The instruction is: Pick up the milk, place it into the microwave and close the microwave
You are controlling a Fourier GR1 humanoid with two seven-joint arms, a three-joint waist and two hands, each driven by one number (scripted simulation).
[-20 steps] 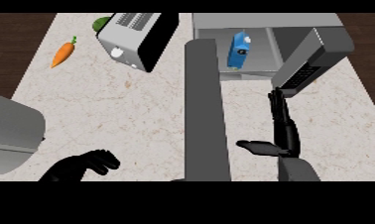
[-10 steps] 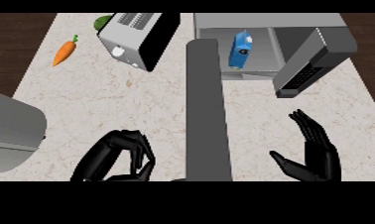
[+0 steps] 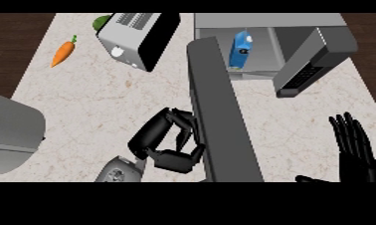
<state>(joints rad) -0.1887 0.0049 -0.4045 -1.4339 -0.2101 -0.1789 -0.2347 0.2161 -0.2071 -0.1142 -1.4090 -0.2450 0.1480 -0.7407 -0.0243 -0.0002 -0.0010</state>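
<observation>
Blue and upright, the milk carton [image 3: 239, 50] stands inside the open cavity of the microwave [image 3: 294, 20], about midway between its side walls, with no hand touching it. The microwave door [image 3: 220, 109] is swung wide open and runs as a long dark grey slab from the cavity's left front corner down toward the lower edge of the view. The left robot hand [image 3: 167, 142] sits on the door's left side with its fingers curled in toward the palm; the knuckles lie against the door's face, and it holds nothing (the fingers do not wrap the door's edge). The right robot hand [image 3: 352, 149] shows at the lower right corner, fingers straight and pointing up, open and apart from everything, well right of the door. On the pale speckled worktop [image 3: 88, 99] a silver and black toaster [image 3: 136, 37] lies just left of the microwave. An orange carrot [image 3: 62, 54] lies further left, and a green vegetable [image 3: 101, 21] peeks out behind the toaster's upper left corner. A grey curved object [image 3: 18, 129] is cut off by the left edge.
</observation>
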